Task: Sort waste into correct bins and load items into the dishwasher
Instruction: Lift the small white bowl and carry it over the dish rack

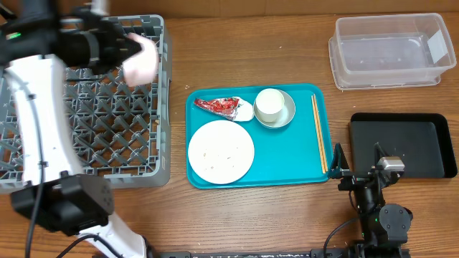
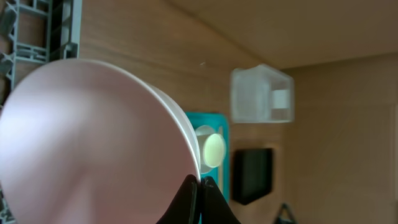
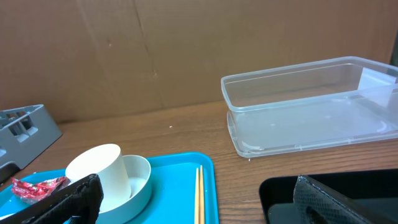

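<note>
The large grey dish rack fills the left of the table, its lattice floor bare of dishes. At centre lies the teal serving tray. The clear tub stands far right and the black tray near right, and nothing shows in either.

The right gripper rests just left of the black tray, its jaws spread wide and holding nothing.

On the teal tray's near left sits the large white plate, faintly speckled.

Above the rack's far right corner, the left gripper is pinched tight on the rim of the pinkish-white bowl. It holds the bowl tilted on edge and not yet set down.

The pale blue-grey bowl sits at the tray's far side with the white cup standing in it. The red foil wrapper and its napkin wad lie just to the left, and wooden chopsticks run along the tray's right edge.

The job looks barely begun: the first dish is arriving at the rack, while three dishes and all the waste are yet to be handled.
</note>
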Action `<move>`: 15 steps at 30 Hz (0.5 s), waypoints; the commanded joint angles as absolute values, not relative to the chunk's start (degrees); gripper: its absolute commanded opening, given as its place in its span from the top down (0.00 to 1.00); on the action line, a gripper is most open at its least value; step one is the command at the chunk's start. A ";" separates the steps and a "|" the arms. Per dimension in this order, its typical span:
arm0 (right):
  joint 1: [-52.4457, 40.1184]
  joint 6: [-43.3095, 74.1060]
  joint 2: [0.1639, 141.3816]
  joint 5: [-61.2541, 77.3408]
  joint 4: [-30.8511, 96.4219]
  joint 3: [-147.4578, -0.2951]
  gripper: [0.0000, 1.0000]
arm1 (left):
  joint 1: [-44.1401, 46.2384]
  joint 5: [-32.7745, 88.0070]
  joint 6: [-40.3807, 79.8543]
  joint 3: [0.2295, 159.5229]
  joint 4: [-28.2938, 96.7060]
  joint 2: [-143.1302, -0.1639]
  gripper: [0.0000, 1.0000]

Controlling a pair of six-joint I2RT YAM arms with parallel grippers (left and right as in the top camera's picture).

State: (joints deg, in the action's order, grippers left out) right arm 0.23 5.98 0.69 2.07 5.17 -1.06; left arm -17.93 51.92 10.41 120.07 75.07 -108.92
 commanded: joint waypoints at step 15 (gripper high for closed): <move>0.05 6.17 0.16 1.56 4.82 -0.47 0.00 | -43.62 90.52 -6.37 90.91 60.93 -108.66 0.96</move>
